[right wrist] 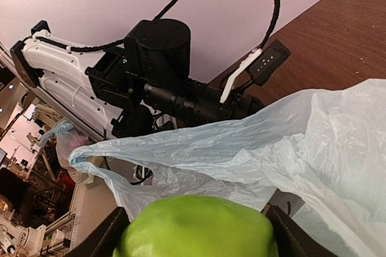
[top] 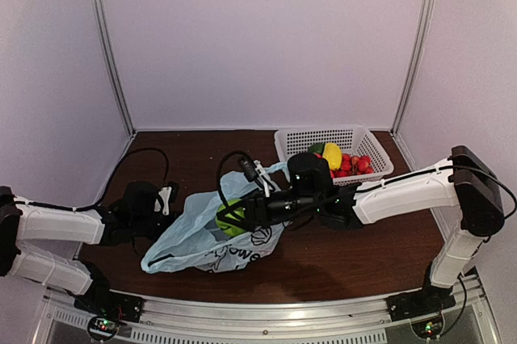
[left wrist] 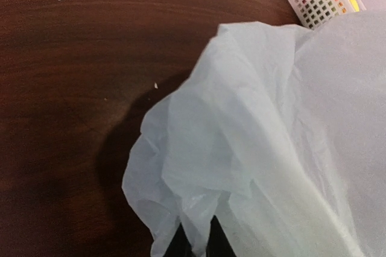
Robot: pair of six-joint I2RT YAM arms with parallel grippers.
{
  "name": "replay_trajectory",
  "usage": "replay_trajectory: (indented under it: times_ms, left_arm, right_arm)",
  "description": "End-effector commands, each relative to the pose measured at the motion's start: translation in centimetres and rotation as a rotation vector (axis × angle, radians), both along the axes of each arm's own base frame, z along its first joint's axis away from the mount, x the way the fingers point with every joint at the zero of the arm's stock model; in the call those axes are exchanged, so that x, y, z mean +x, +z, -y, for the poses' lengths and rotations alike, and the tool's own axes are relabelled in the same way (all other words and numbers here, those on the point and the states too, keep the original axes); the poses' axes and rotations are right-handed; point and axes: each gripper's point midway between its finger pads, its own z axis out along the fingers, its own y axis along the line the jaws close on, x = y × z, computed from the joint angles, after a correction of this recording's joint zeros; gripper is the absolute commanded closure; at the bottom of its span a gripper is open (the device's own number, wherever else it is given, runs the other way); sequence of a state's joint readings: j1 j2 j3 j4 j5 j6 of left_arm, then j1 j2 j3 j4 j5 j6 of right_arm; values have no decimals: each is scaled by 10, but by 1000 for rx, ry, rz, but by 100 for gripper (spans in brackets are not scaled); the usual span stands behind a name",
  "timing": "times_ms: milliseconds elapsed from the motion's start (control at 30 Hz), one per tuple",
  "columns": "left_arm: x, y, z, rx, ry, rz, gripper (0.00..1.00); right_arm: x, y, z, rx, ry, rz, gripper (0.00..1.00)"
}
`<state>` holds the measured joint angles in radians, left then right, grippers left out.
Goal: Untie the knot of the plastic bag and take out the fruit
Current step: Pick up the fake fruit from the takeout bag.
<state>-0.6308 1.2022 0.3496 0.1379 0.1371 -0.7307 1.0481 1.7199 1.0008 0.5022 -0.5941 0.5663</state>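
Gripping a green apple (right wrist: 196, 221) with the right gripper (right wrist: 198, 239), fingers wide around it, in the mouth of the bag (top: 194, 243). Pinching its edge tight with the left gripper (left wrist: 194, 242). Hold that pinch, draw the apple out slow, clear of plastic.

The thin translucent pale blue plastic bag (top: 186, 235) is crumpled film, finely creased, with a soft sheen. Beneath the bag, the dark brown table top (left wrist: 72, 58) shows fine wood grain under a smooth, low-gloss finish. Beyond the bag, the white perforated basket (top: 292, 144) is matt moulded plastic. At the bag's mouth, the round green apple (right wrist: 196, 227) has a smooth, waxy, faintly glossy skin.
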Motion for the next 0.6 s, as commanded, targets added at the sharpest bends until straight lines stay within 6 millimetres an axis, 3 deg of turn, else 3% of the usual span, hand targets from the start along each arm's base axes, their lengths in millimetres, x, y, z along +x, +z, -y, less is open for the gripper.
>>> replay_trajectory:
  times_ms: [0,100,233,367,567]
  left_arm:
    - [17,28,-1,34,18,75,77]
    - [19,45,-11,86,37,109,44]
    - [17,93,-27,86,69,246,12]
    - [5,157,-28,-15,24,424,4]
    - [-19,216,4,-172,-157,523,3]
  right_arm:
    - [22,-6,3,-82,-106,46,43]
    - [28,-17,6,-119,-143,47,42]
    - [31,-20,6,-122,-160,34,42]
    - [35,-18,2,-122,-176,13,42]
    - [46,-23,6,-159,-238,-27,42]
